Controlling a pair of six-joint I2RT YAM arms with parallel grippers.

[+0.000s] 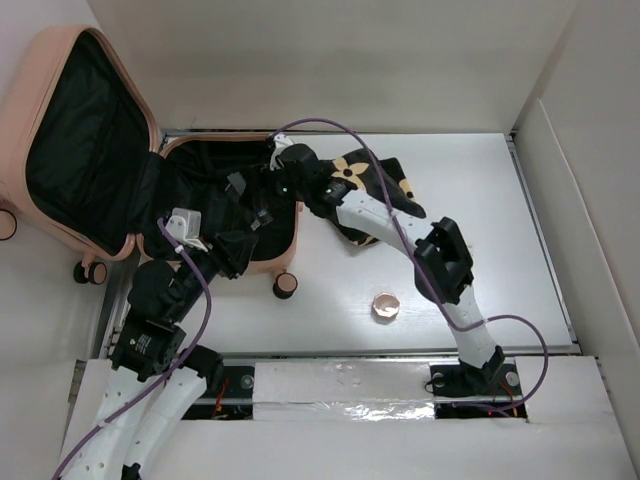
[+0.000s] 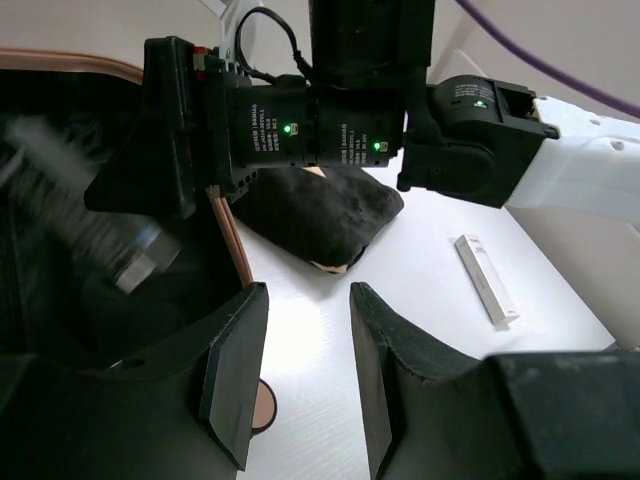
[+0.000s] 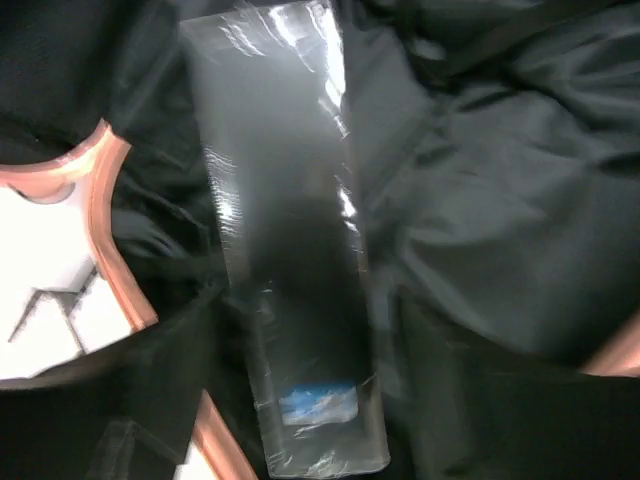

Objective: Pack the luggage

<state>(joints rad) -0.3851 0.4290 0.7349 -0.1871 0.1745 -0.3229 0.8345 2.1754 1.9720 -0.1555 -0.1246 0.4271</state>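
The peach-pink luggage [image 1: 62, 52] lies open, its lid tipped up at the far left and its black-lined base to the right of it. My right gripper [image 1: 283, 163] hangs over the base. In the right wrist view, its fingers stand open on either side of a blurred clear plastic-wrapped pack [image 3: 285, 250] with a blue label, over the lining inside the rim [image 3: 112, 262]. The left wrist view shows that pack [image 2: 80, 215] as a blur inside the luggage [image 2: 228, 220]. My left gripper [image 2: 307, 295] is open and holds nothing, above the white table beside the rim.
A dark pouch [image 1: 385, 180] with a pale flower pattern lies on the table right of the luggage, under the right arm. A small round peach compact [image 1: 385, 306] sits nearer the front. A slim white box [image 2: 487, 278] lies on the table.
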